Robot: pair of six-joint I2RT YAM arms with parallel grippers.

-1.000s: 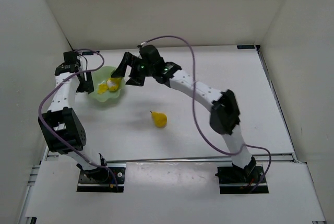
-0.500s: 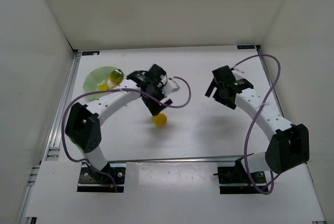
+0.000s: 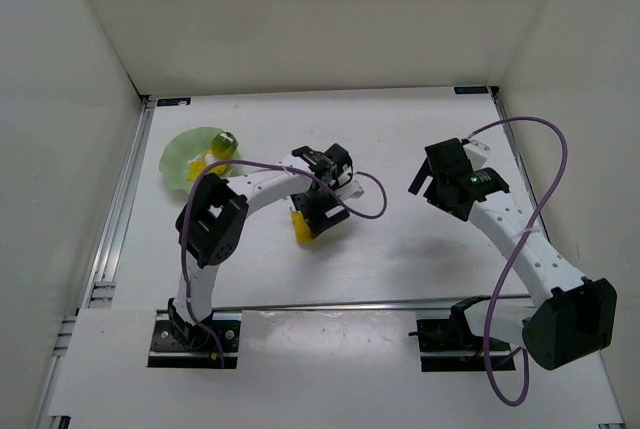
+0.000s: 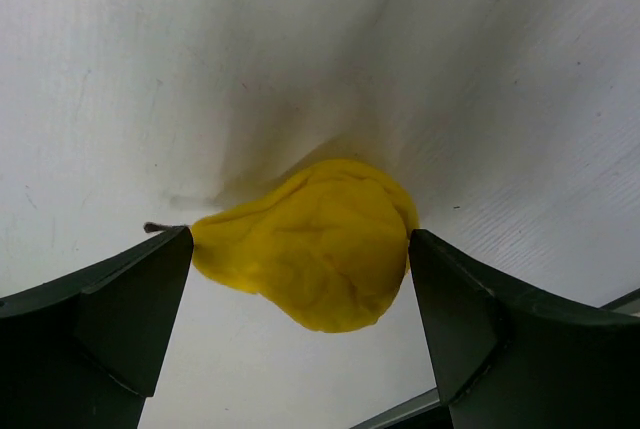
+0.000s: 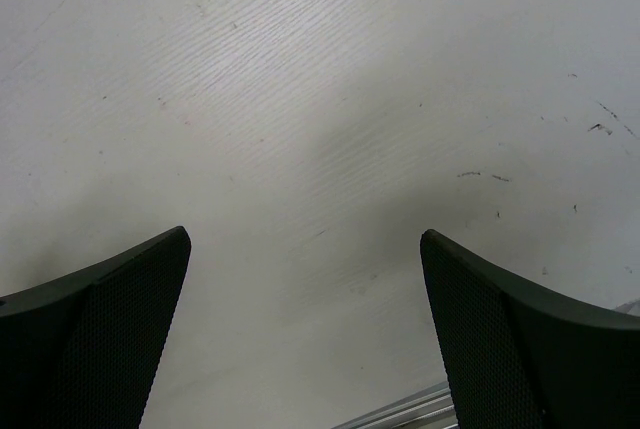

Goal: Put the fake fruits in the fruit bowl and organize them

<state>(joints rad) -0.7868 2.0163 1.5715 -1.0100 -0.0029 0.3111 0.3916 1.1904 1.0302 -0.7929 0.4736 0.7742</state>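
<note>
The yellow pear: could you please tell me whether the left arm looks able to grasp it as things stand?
Probably yes. The left hand is open, with one finger on each side of the yellow pear, which lies on the table, and nothing else sits between them.

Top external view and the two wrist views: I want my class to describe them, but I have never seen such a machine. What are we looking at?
The machine is two robot arms bolted at the near edge of a white table. The top view looks down from above and behind them. Each wrist view comes from a camera on one arm, with that arm's own dark fingers in the bottom corners. At the table's far left stands a pale green fruit bowl holding a green fruit and a yellow-and-white piece. A yellow pear lies near the middle of the table. The left gripper is open, with one finger on each side of the pear. The right gripper is open and holds nothing.
</note>
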